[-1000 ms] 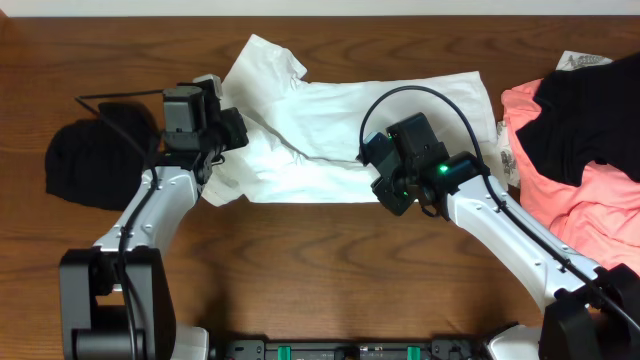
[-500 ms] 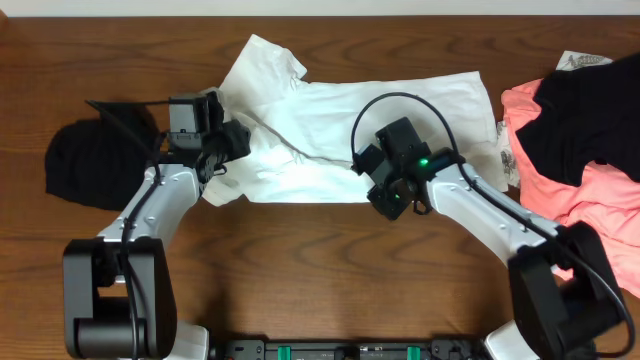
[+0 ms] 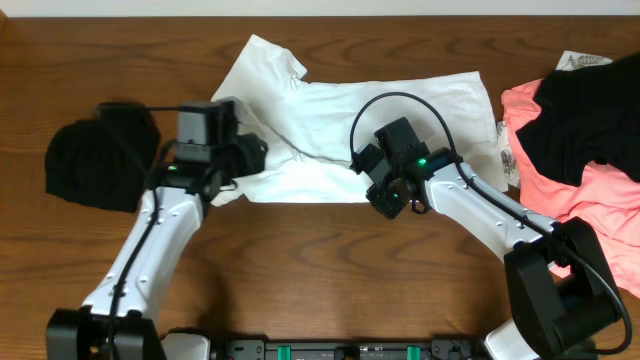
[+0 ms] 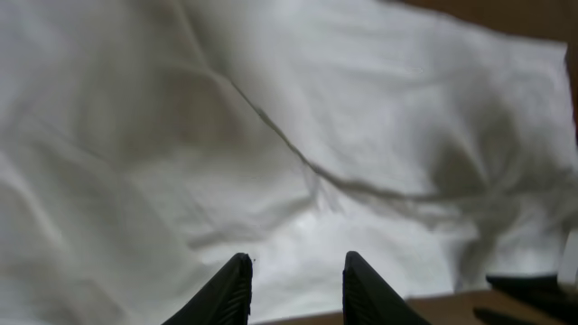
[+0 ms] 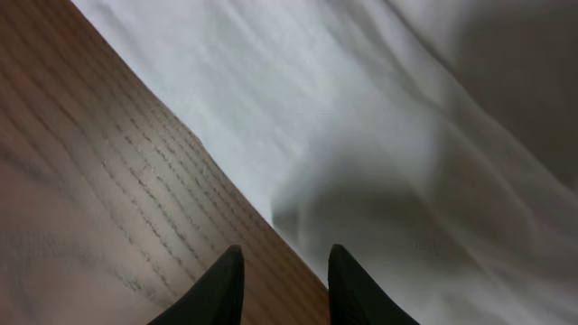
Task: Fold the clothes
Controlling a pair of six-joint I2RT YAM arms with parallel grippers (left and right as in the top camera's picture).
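Lying spread and wrinkled across the far middle of the table (image 3: 320,280), the white T-shirt (image 3: 390,105) has both grippers at its near edge.
Its sleeve points to the far left and its hem runs toward the right. The left gripper (image 4: 295,266) hovers over the shirt's near-left part, fingers a narrow gap apart with only creased white cloth showing between them; it holds nothing. The right gripper (image 5: 284,260) sits at the shirt's near hem, fingers likewise parted and empty, one over bare wood and the other over the fabric edge. A black garment (image 3: 85,165) lies bunched at the left. A salmon-pink garment (image 3: 590,195) lies at the right with another dark piece (image 3: 585,120) on top.
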